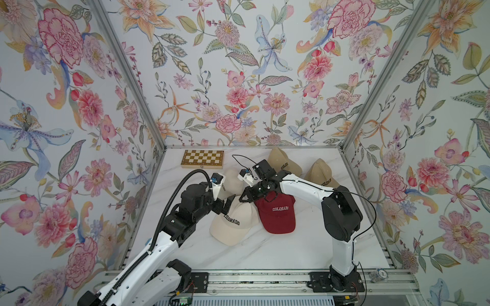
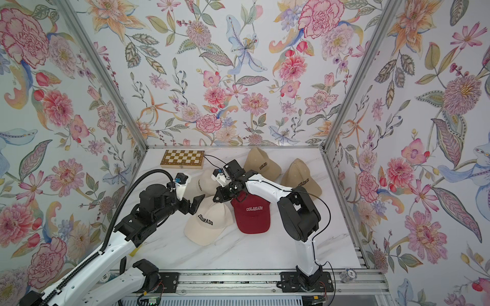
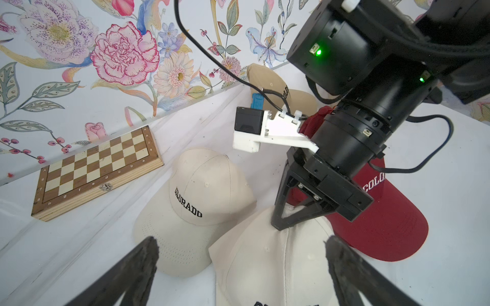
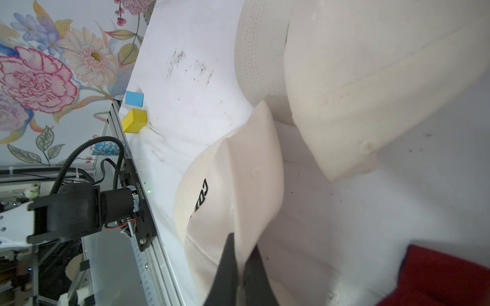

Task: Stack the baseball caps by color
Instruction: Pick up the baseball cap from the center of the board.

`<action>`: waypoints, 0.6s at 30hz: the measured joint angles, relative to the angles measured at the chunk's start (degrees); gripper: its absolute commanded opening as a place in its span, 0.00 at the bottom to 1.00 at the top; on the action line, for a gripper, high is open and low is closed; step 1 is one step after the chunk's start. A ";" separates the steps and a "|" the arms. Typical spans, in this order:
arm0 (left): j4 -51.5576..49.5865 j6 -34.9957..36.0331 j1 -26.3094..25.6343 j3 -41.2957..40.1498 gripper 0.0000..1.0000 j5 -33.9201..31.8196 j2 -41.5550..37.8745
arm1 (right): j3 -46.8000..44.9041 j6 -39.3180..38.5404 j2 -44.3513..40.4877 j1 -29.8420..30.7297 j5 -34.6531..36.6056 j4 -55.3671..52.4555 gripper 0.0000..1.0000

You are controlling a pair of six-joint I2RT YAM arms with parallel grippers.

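Well in front of the chessboard point(image 1: 202, 159), a cream cap point(image 1: 233, 226) lies on the white table point(image 1: 265, 251). The right gripper point(image 1: 241, 198) has its fingers point(image 4: 225, 273) pressed together, pinching a fold of that cap's crown. The left gripper point(image 1: 228, 204) hangs just over the same cap, fingers point(image 3: 138, 267) spread wide and holding nothing. A second cream cap point(image 3: 201, 201) sits nearer the chessboard. A dark red cap point(image 1: 278, 214) touches the pinched one. Two tan caps point(image 1: 283, 161) point(image 1: 322, 172) lie well to the right of the chessboard, toward the back wall.
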 measured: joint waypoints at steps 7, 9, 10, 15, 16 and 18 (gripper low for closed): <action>-0.02 0.57 0.00 0.68 1.00 -0.02 0.44 | 0.15 -0.13 -1.51 0.55 -2.05 -0.09 0.00; -0.02 0.66 0.00 1.05 1.00 -0.02 0.63 | 0.44 -0.35 -2.69 0.68 -2.93 -0.24 0.00; 0.00 0.85 0.00 1.27 1.00 -0.02 0.74 | 0.81 -0.37 -3.30 0.72 -3.32 -0.31 0.00; 0.00 1.31 0.00 1.57 1.00 -0.02 0.79 | 2.43 -0.59 -5.92 0.72 -4.63 -0.11 0.00; 0.00 1.44 0.00 1.57 1.00 -0.02 0.66 | 2.64 -0.61 -6.43 0.72 -4.70 -0.11 0.00; 0.02 1.51 0.00 1.57 1.00 0.11 0.00 | 2.91 -0.83 -7.34 0.72 -4.81 -0.09 0.00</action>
